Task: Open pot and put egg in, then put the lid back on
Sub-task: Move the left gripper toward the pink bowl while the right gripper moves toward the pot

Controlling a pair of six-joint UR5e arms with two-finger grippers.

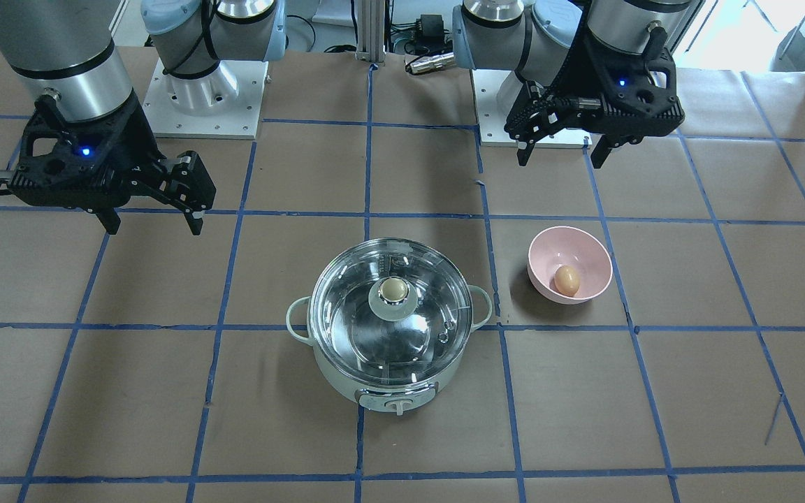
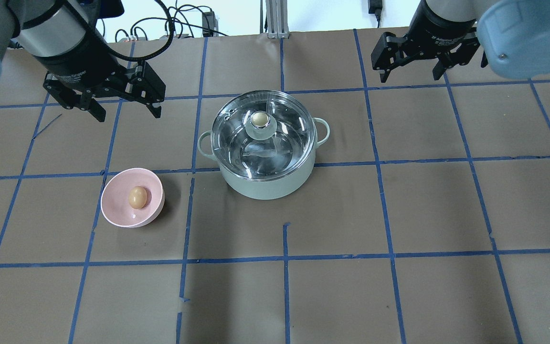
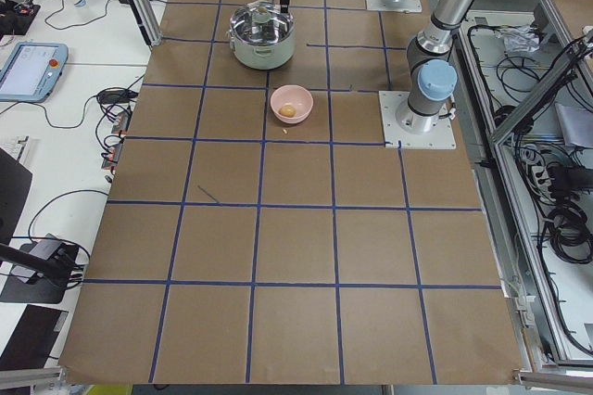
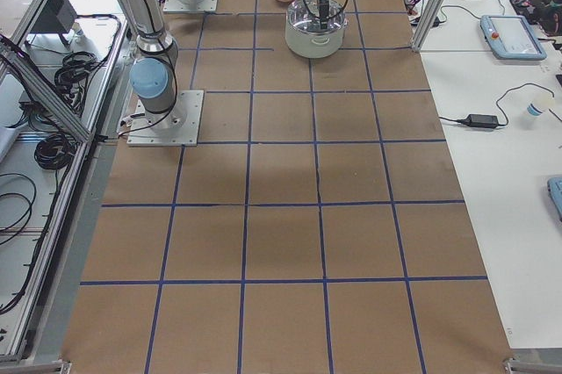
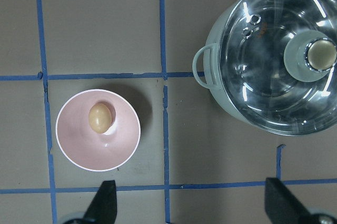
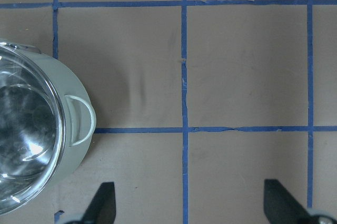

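Left gripper [image 2: 127,113]: jaws stood wide apart, holding nothing; it hung over the table [image 2: 399,215] behind the pink bowl [image 2: 115,208], well apart from it

Right gripper [image 2: 411,75]: also spread and empty; it hung past the pot's far handle [image 2: 322,131], off to the robot's right, touching nothing

Egg [image 2: 137,197]: lay loose in the pink bowl, on the robot's left of the pot [image 2: 265,184]; bowl and pot were near but not touching

Lid [image 2: 237,138]: sat flat on the pot; its beige knob [image 2: 259,119] stood upright at the centre

Stage, as I judged it: nothing begun; the lid had to come off first

Risk, lid: the knob looked small, rounded and shiny; an off-centre pinch could slip, or tip the glass against the rim; a lid dropped on the table could crack

Risk, egg: the bowl's curve left little room for fingers beside the egg; a hard squeeze could break the shell, a weak one could let it roll; a low finger could shove the light bowl aside

Risk, drop: released from height onto the steel bottom, the egg could crack

Risk, arms: both would work close over the pot; paths could cross
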